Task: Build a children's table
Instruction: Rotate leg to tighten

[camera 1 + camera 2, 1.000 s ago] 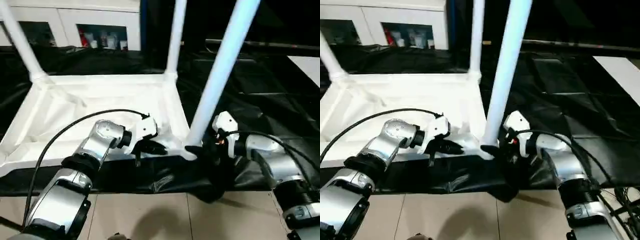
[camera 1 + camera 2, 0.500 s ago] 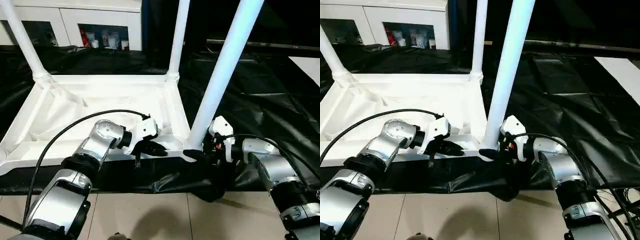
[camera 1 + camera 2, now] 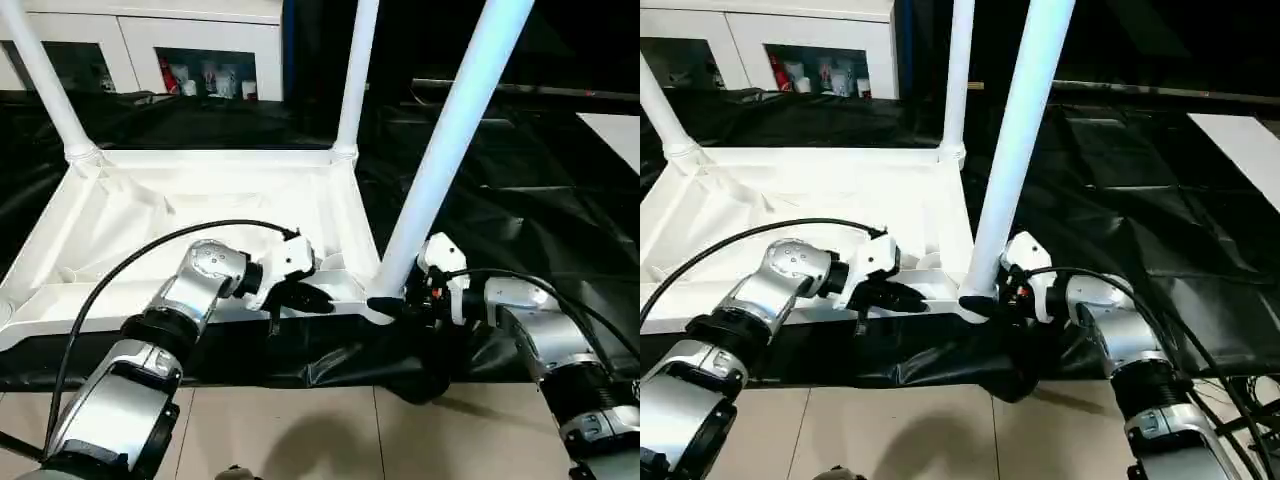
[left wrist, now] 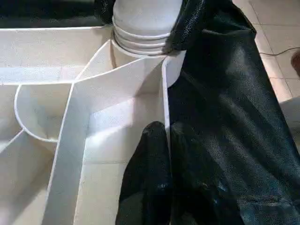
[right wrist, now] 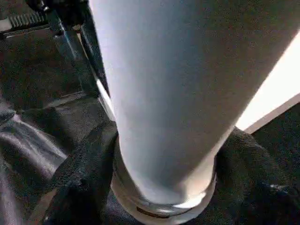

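Lying upside down on black sheeting: white plastic rectangular table top, ribbed underside up. Clamping its near rim wall between closed black fingers: left gripper. Gripping the flared base of the near-right white tapered tubular leg, seated in its corner socket: right gripper.

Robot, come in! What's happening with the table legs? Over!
Right hand clamped round near leg at its socket. Left hand shut on tabletop rim. Three legs standing. Black sheet bunched underneath.
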